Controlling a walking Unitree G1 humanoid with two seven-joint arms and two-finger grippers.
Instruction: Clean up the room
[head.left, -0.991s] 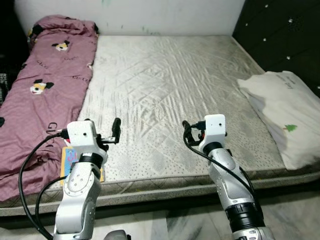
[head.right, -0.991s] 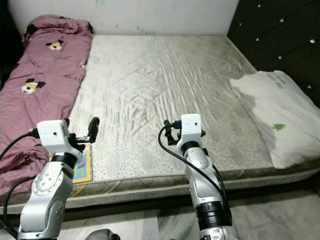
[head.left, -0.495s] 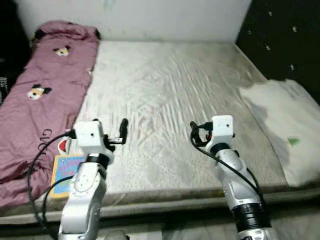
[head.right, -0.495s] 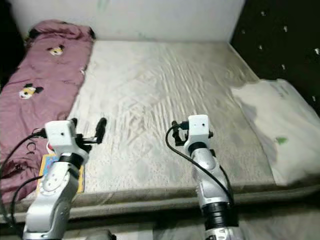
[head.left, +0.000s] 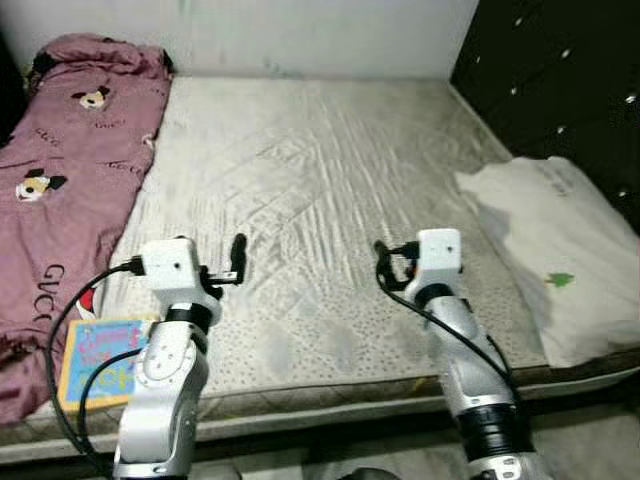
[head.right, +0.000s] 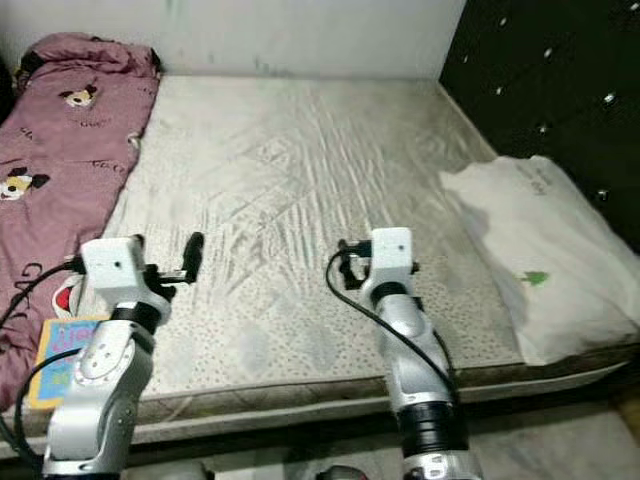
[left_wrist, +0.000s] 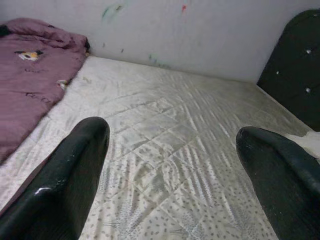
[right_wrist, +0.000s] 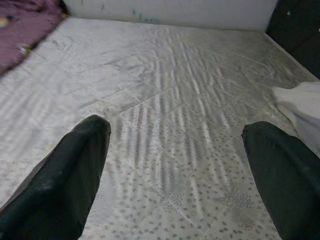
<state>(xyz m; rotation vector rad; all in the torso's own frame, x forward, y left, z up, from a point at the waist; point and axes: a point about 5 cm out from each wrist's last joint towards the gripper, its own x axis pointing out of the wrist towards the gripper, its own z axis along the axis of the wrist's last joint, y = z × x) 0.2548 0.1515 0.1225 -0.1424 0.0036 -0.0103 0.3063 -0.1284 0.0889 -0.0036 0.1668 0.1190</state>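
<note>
Left eye view shows you the whole scene shifted since one second ago: the camera moved, and the colourful book (head.left: 98, 358) beside the pink blanket (head.left: 60, 170) is now uncovered at the mattress (head.left: 320, 190) edge. Your left gripper (left_wrist: 175, 165) and right gripper (right_wrist: 175, 165) hover over the mattress, fingers (left_wrist: 70, 175) spread wide, holding and touching nothing. The white pillow (head.left: 550, 250) lies at right.

One mattress (head.left: 320, 190), one purple blanket (head.left: 60, 170), one white pillow (head.left: 550, 250), one colourful book (head.left: 95, 358) — and two robot grippers, the left gripper (left_wrist: 170, 165) and the right gripper (right_wrist: 175, 165), each with two black fingers.
</note>
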